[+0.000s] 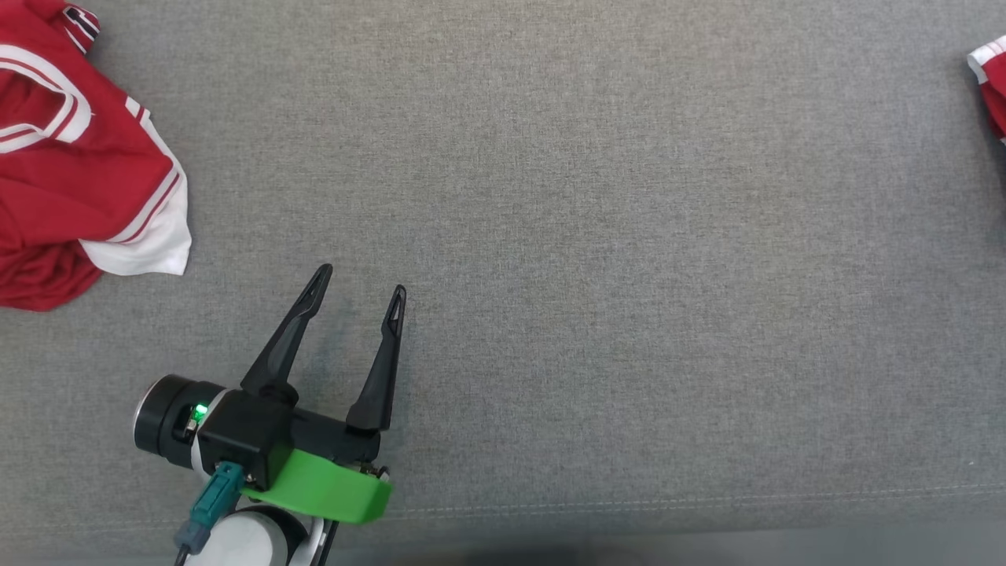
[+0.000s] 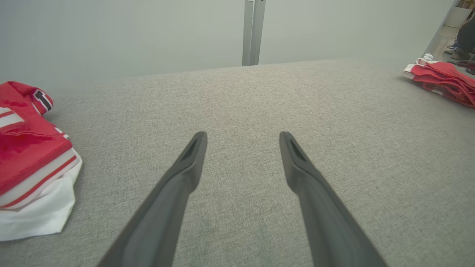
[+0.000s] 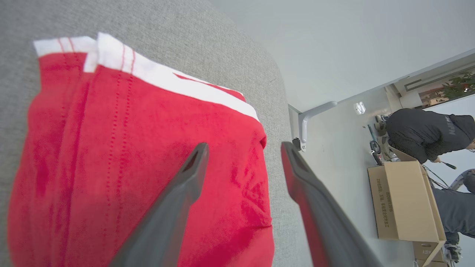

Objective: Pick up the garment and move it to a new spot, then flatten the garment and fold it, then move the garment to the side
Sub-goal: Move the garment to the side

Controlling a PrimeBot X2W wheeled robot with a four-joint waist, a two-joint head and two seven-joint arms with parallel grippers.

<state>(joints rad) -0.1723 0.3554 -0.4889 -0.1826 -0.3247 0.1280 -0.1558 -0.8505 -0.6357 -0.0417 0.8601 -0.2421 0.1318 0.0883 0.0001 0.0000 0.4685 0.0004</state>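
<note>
**Folded garment at the right edge, right gripper spread above it**

The folded red garment lies at the far right of the grey fabric surface, close to its outer rim. Its white-banded end points away from the wrist camera. Its long axis runs roughly along the fingers of the right gripper, which hangs directly over it. The jaws stand apart and nothing is pinched between them. One finger sits over the red cloth, and the other sits past the garment's side edge, over the rim and the floor beyond.

The right arm is clearly the nearer one. It points down and outward across the edge, towards the cardboard box and the person on the floor.

The left gripper is well apart from the garment, low over bare fabric at the near left. Its fingers are spread and empty and angle up the head view. A crumpled red-and-white jersey lies just beyond it, to its left.

With the garment folded and at the side, the task looks essentially complete. The next move is probably a clean lift of the right arm, straight up along the fingers so that neither tip drags a fold open.
</note>
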